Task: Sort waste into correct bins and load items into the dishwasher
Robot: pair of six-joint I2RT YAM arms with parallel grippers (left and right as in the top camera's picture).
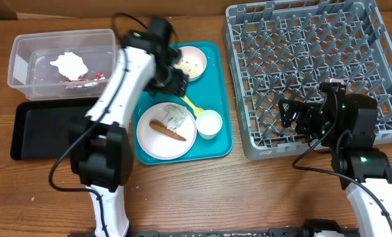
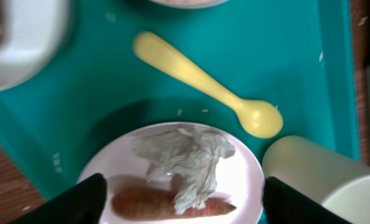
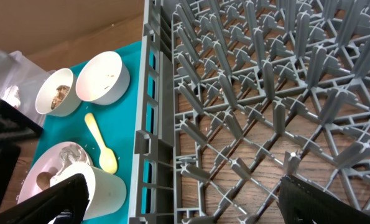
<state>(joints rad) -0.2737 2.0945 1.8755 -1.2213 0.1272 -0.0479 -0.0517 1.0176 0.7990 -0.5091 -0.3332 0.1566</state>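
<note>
- Teal plastic is seen at the table's middle in the overhead view: the serving tray. The grey dish rack is set at its 3 o'clock, the clear tub at its 10 o'clock and the black tray at its 9 o'clock.
- The left arm is stretched from its base at 6 o'clock towards 1 o'clock and is bent down over the teal tray.
- The left gripper is held wide apart above the plate. Its fingers are spread, and nothing is gripped.
- An orange stick and a crumpled grey-white wad are carried on the plate.
- The yellow spoon is laid on the tray at the plate's 1 o'clock, with the small white cup just beside the plate at 3 o'clock.
- A pale-pink bowl is found at the tray's 12 o'clock; a second bowl, holding brown scraps, is set beside it.
- A white napkin and a red wrapper are contained in the tub.
- The right arm is raised from 5 o'clock, and the right gripper is pointed towards 9 o'clock over the rack's 6 o'clock edge, fully spread and empty.
</note>
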